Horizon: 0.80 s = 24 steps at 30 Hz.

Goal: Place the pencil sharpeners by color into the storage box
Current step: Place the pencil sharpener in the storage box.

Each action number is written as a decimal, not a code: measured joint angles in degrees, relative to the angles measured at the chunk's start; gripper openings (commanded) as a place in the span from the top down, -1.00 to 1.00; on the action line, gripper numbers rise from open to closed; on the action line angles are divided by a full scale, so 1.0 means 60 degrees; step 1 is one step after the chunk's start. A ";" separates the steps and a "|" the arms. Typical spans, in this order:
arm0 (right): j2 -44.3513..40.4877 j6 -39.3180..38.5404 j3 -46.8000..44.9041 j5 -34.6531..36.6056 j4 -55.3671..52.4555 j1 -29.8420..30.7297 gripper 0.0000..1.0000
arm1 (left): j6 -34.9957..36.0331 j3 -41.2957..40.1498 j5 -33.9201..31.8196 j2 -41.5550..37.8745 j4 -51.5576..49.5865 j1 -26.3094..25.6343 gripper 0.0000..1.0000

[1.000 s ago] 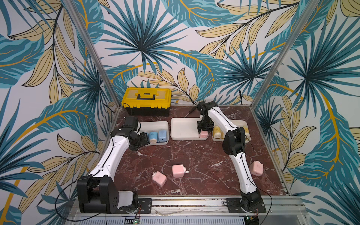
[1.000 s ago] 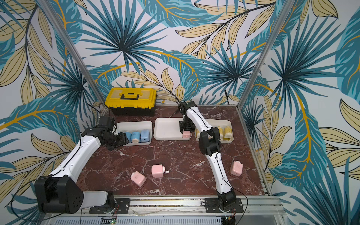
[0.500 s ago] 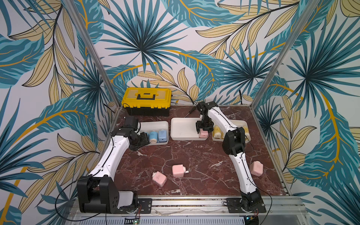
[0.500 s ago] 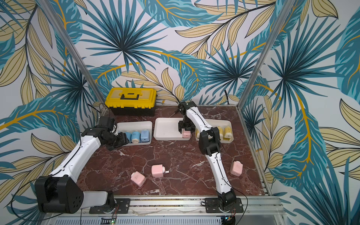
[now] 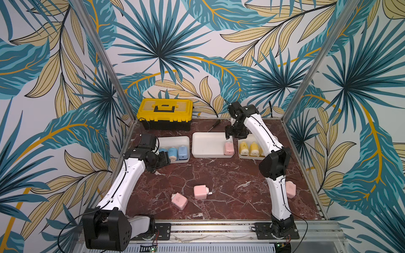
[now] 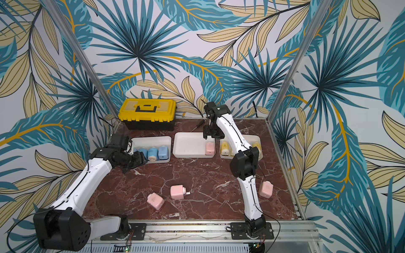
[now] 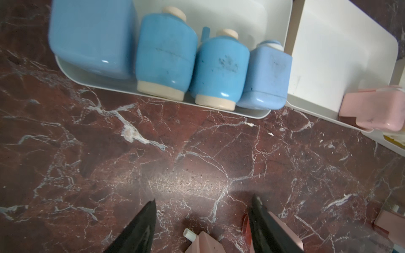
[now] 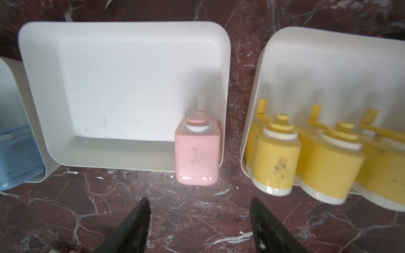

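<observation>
With the blue and yellow trays filled and one pink sharpener (image 8: 197, 153) lying in the middle tray (image 8: 122, 72), I have both end effectors, right (image 8: 198, 219) and left (image 7: 203, 219), apart and empty, so next I judge I should fetch a loose pink sharpener (image 5: 200, 192) off the surface (image 5: 230, 175).

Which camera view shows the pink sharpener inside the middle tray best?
The right wrist view: the pink sharpener is in full view, lying in the middle tray's corner. Both top views show it small; the left wrist view catches it only at the edge.
</observation>
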 measured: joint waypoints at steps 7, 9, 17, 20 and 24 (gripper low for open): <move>-0.3286 0.0601 -0.3085 0.0798 0.0051 0.0000 -0.52 | -0.0222 -0.0404 0.0007 -0.0331 -0.0033 -0.1151 -0.39; -0.4273 0.0878 -0.4167 0.1071 0.0015 0.0000 -0.54 | -0.0259 -0.0393 -0.0029 -0.0331 -0.0025 -0.1315 -0.39; -0.8240 0.2495 -0.8783 0.1821 -0.0146 -0.0051 -0.59 | -0.0233 0.0229 -0.0135 -0.0168 0.0018 -0.1956 -0.39; -0.9464 0.3060 -1.0145 0.1953 -0.0317 -0.0106 -0.71 | -0.0204 0.0379 -0.0138 -0.0022 0.0051 -0.2280 -0.39; -1.0429 0.3381 -1.1318 0.2055 -0.0776 -0.0554 -0.84 | -0.0149 0.0495 -0.0142 0.0277 0.0055 -0.2557 -0.39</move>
